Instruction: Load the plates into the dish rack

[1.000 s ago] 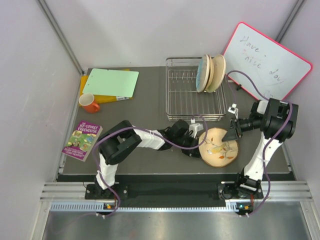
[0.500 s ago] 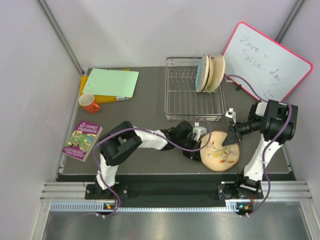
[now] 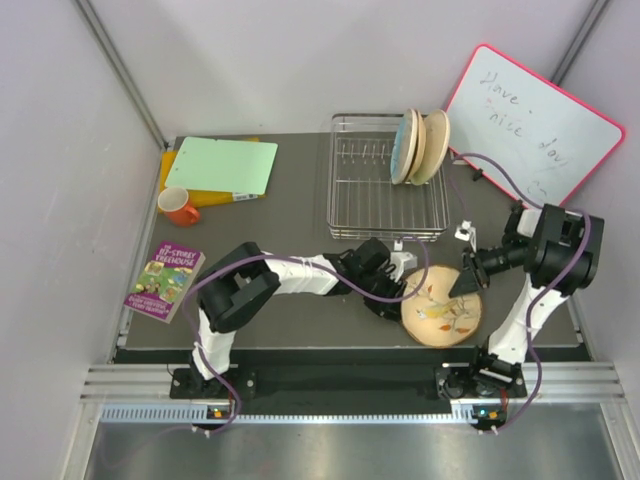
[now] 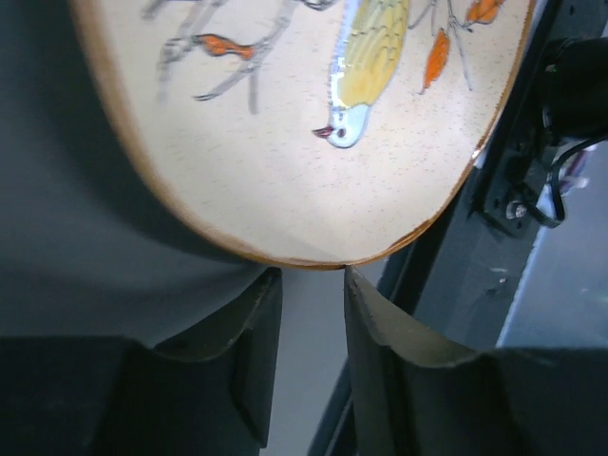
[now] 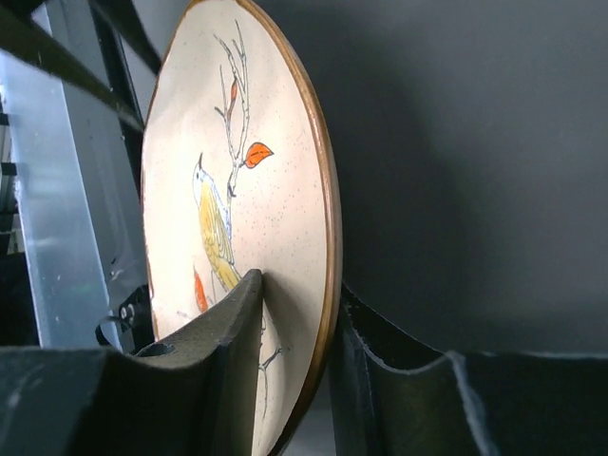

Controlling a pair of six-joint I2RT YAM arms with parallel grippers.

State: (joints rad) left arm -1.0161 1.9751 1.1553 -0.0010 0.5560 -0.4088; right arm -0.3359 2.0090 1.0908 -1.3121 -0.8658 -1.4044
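Note:
A peach plate (image 3: 440, 310) with a bird drawing sits at the near right of the table, tilted up on its right side. My right gripper (image 3: 466, 282) is shut on its upper right rim; in the right wrist view the two fingers (image 5: 228, 361) clamp the plate (image 5: 275, 142) edge-on. My left gripper (image 3: 400, 268) is open at the plate's left rim; in the left wrist view its fingertips (image 4: 309, 271) just meet the plate's (image 4: 285, 171) edge. The chrome dish rack (image 3: 385, 195) stands behind, with other plates (image 3: 420, 147) on edge at its back right.
A pink-framed whiteboard (image 3: 535, 120) leans at the back right, close to the right arm. An orange mug (image 3: 180, 207), a green folder (image 3: 222, 165) on yellow sheets and a book (image 3: 165, 280) lie on the left side. The table's front edge is just below the plate.
The peach plate has shifted a little right and toward the near edge in the right gripper. The left gripper has barely moved, staying at the plate's left rim.

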